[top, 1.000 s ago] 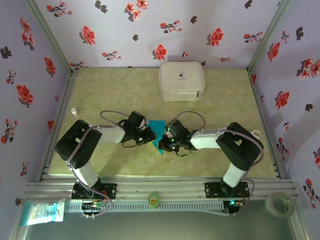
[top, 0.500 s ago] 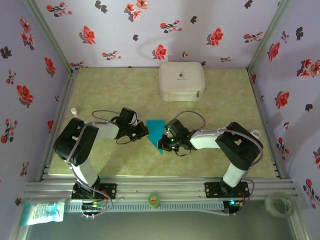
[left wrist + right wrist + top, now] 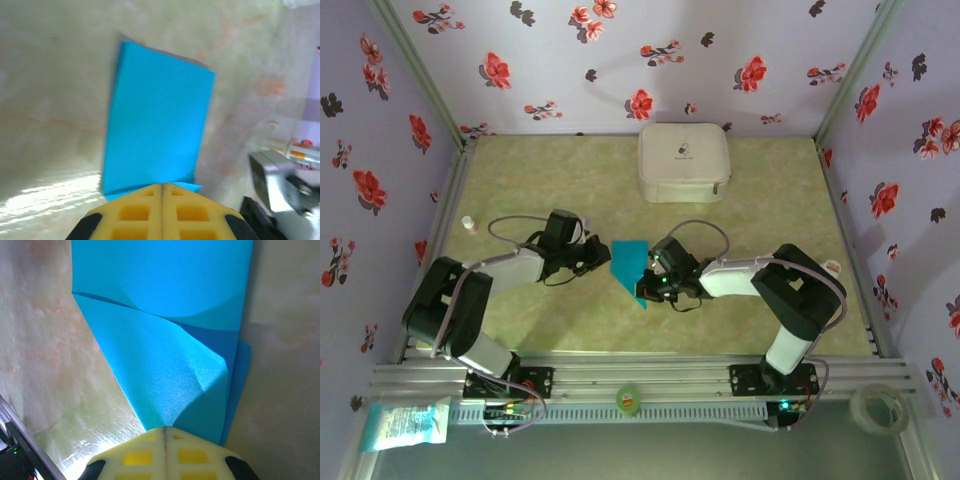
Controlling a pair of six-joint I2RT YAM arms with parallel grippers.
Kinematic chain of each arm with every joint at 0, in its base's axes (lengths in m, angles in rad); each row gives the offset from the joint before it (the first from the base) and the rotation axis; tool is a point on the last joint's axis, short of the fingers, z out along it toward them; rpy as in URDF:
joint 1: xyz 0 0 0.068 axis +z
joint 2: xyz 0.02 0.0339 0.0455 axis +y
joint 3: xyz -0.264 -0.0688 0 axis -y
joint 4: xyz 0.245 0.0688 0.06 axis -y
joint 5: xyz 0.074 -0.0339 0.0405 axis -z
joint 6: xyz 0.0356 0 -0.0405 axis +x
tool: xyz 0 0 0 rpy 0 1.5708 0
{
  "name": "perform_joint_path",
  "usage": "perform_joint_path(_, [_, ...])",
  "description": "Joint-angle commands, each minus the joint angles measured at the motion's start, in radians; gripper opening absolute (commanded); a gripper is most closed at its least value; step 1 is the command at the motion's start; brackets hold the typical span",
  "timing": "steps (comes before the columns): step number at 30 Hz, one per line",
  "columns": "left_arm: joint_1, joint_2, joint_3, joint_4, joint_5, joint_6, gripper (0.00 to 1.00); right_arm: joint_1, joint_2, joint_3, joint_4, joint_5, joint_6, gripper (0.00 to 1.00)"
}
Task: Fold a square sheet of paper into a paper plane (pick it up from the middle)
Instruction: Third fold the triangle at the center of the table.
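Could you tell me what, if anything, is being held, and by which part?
The right gripper pinches the blue paper by a raised fold at its edge; the left gripper, shut, seems to hold nothing.

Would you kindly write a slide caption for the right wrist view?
Right gripper, shut, pinches a raised flap of the partly folded turquoise sheet of paper over the mottled table.

No lettering reads clearly at my bench. The white case (image 3: 684,162) at the far side of the table (image 3: 540,180) carries a small dark emblem (image 3: 680,152) on its lid, too small to make out. The packet (image 3: 405,423) at the near left corner shows blue print, blurred beyond reading. A striped label (image 3: 300,149) at the edge of my left wrist view is just as illegible.
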Motion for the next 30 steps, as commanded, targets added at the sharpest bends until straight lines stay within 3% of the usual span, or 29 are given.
perform_joint_path(1, [-0.07, -0.009, -0.024, 0.001, -0.005, -0.039, 0.0, -0.012, 0.038, -0.004, -0.129, 0.04, -0.026, 0.0])
perform_joint_path(7, [-0.18, 0.058, -0.048, 0.1, 0.008, -0.121, 0.0, -0.012, 0.037, -0.004, -0.127, 0.044, -0.022, 0.0])
perform_joint_path(13, [-0.214, 0.121, -0.06, 0.151, 0.009, -0.148, 0.0, -0.013, 0.037, -0.008, -0.128, 0.045, -0.019, 0.0])
perform_joint_path(20, [-0.204, 0.182, -0.082, 0.089, -0.058, -0.115, 0.0, -0.014, 0.039, -0.018, -0.125, 0.048, -0.017, 0.0])
perform_joint_path(30, [-0.074, 0.146, -0.099, 0.059, -0.058, -0.028, 0.0, -0.014, 0.041, -0.034, -0.121, 0.053, -0.018, 0.0])
